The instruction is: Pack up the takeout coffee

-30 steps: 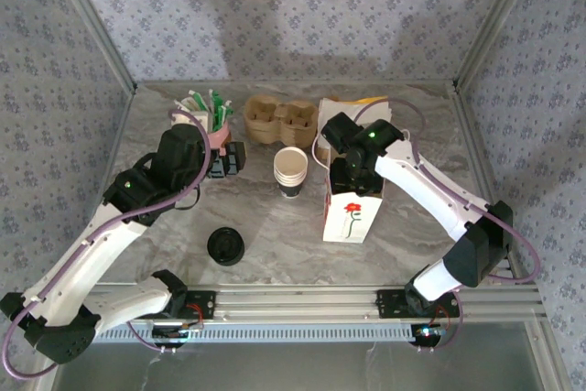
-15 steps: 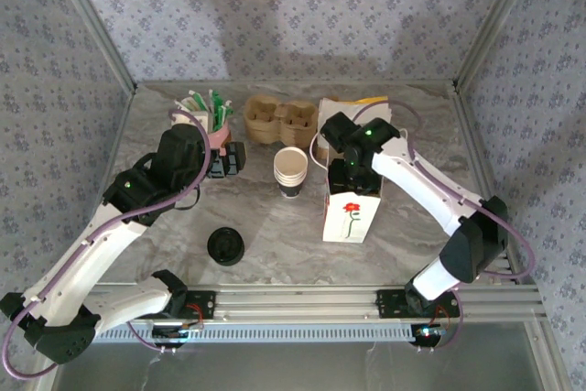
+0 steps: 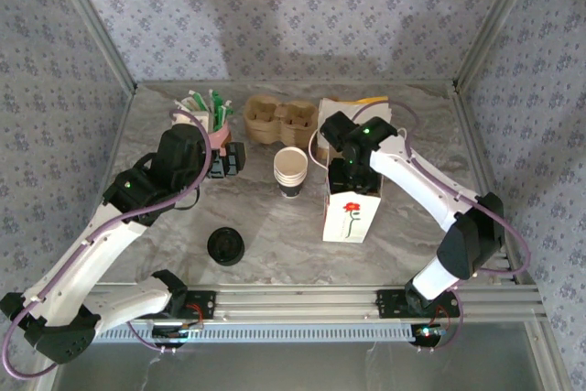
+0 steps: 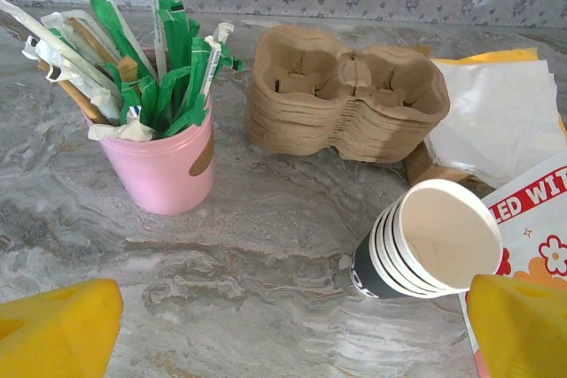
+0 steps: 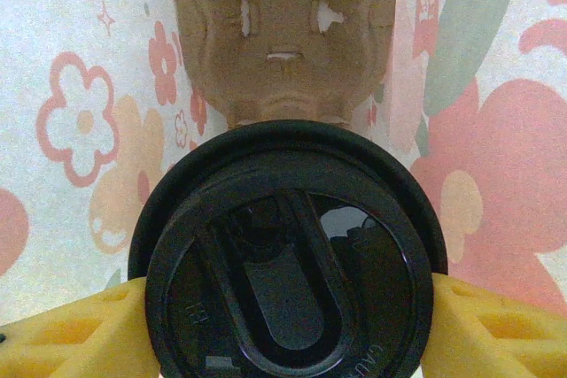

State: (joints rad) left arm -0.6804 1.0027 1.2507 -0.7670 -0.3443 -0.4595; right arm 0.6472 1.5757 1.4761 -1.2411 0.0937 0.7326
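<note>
Right elbow (image 3: 467, 243) inward, right end effector (image 5: 283, 334) gripping takeout coffee (image 5: 288, 272) (black lid), left end effector (image 4: 288, 329) wide open

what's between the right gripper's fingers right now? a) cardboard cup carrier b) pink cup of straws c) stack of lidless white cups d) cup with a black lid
d: the right wrist view shows the lidded coffee cup clamped by the right gripper, with a yellow finger on each side of it.
</note>
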